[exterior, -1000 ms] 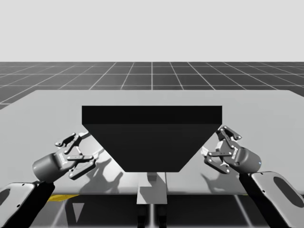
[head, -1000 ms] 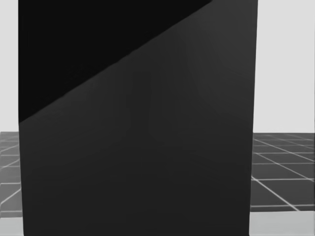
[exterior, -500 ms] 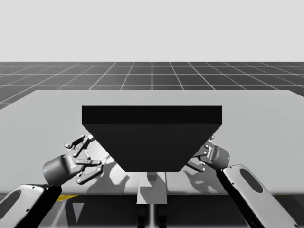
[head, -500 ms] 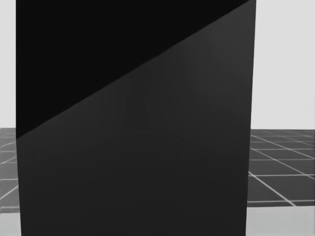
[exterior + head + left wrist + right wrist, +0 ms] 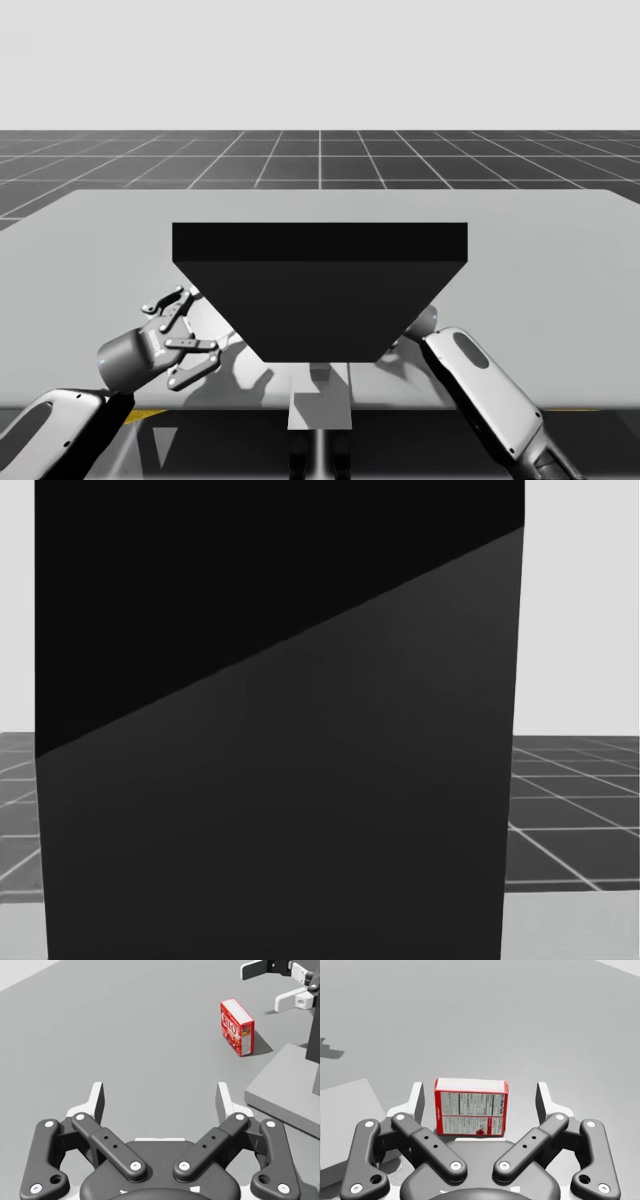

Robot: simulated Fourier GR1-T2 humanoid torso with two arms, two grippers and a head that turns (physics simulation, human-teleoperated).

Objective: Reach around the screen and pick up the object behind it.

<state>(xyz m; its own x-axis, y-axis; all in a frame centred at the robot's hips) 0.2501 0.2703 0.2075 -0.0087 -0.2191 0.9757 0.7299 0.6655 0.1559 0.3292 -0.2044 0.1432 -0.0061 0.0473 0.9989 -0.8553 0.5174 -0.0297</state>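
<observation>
A black screen [image 5: 320, 290] stands mid-table and fills most of the head view [image 5: 280, 780]. In the right wrist view, a small red box [image 5: 471, 1106] stands on the table between the fingers of my right gripper [image 5: 480, 1102]. The gripper is open, with a gap on each side of the box. My right arm [image 5: 480, 385] reaches in behind the screen's right edge. My left gripper [image 5: 195, 322] is open beside the screen's left edge. Its wrist view shows the red box [image 5: 237, 1027] well ahead, with my right gripper [image 5: 280, 982] beyond it.
The grey table [image 5: 100, 230] stretches wide on both sides of the screen. A low grey block [image 5: 285, 1085] lies on the table near the box, beside my left gripper's line of sight; it also appears beside my right gripper [image 5: 350, 1110].
My right arm has swung inward behind the screen, hiding its gripper in the high view. My left gripper has edged closer to the screen. My head has turned slightly.
</observation>
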